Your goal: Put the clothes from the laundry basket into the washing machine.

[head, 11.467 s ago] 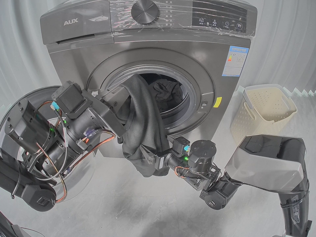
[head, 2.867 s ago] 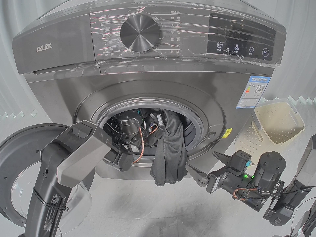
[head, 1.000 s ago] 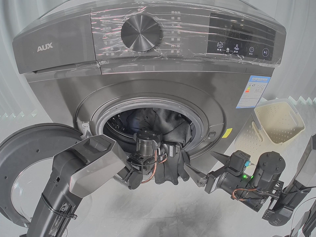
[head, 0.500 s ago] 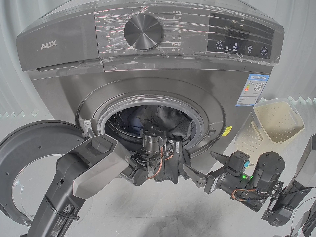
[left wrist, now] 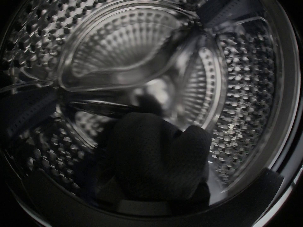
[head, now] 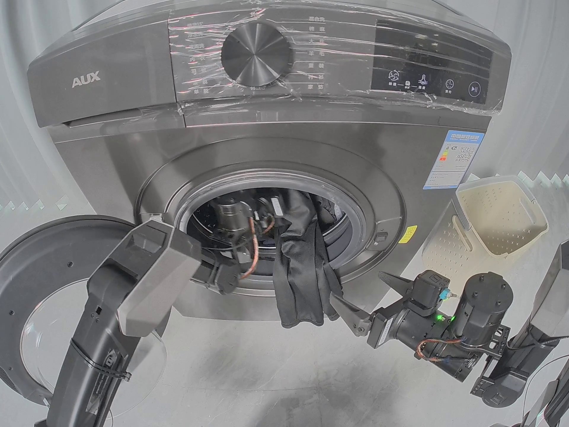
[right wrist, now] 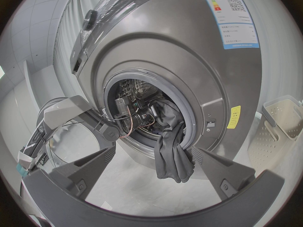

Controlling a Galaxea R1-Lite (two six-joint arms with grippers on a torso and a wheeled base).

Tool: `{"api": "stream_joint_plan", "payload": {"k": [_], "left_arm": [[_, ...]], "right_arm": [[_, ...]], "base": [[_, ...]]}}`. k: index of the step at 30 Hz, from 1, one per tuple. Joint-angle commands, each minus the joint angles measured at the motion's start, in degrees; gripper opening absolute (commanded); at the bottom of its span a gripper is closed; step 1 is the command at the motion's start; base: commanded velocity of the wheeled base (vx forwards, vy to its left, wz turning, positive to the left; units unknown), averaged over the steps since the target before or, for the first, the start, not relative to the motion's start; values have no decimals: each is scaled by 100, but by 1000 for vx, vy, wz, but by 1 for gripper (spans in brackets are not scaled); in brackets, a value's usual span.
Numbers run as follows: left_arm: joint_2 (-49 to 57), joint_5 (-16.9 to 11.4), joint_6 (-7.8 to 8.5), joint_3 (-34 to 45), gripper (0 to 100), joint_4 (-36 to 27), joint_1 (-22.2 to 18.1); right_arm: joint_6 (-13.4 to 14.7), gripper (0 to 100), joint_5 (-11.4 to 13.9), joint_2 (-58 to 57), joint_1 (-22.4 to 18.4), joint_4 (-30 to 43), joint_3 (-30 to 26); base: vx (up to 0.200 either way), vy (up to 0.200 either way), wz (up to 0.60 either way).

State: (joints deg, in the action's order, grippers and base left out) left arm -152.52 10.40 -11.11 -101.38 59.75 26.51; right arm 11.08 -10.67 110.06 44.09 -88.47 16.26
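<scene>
Sitting inside the washing machine (head: 379, 167) drum, left gripper (head: 274, 207) has the garment (head: 302, 262) bunched over it, can't tell its grip. Tail hangs beside the wide-open right gripper (head: 370, 302), probably parked to tuck it in.

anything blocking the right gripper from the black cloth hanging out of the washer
Nothing visible does. The right gripper sits open close beside the black cloth, which is draped out of the washing machine opening.

Grey floor (head: 267, 381), washing machine (head: 332, 149) standing on it, laundry basket (head: 456, 250) beside, apparently tilted
</scene>
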Motion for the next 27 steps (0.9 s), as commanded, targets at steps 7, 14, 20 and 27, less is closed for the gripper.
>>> {"api": "stream_joint_plan", "payload": {"k": [7,14,20,27], "left_arm": [[73,-38,3,259,100,11,73],[750,-196,12,1533,100,-183,372],[1066,-486,30,2333,100,-367,609],[864,-495,82,2403,100,-358,715]], "right_arm": [[-1,100,3,16,-6,-4,0],[-1,100,3,16,3,-4,0],[-1,100,3,16,12,-4,0],[-1,100,3,7,12,5,0]], "base": [[0,0,0],[0,0,0],[0,0,0],[0,0,0]]}}
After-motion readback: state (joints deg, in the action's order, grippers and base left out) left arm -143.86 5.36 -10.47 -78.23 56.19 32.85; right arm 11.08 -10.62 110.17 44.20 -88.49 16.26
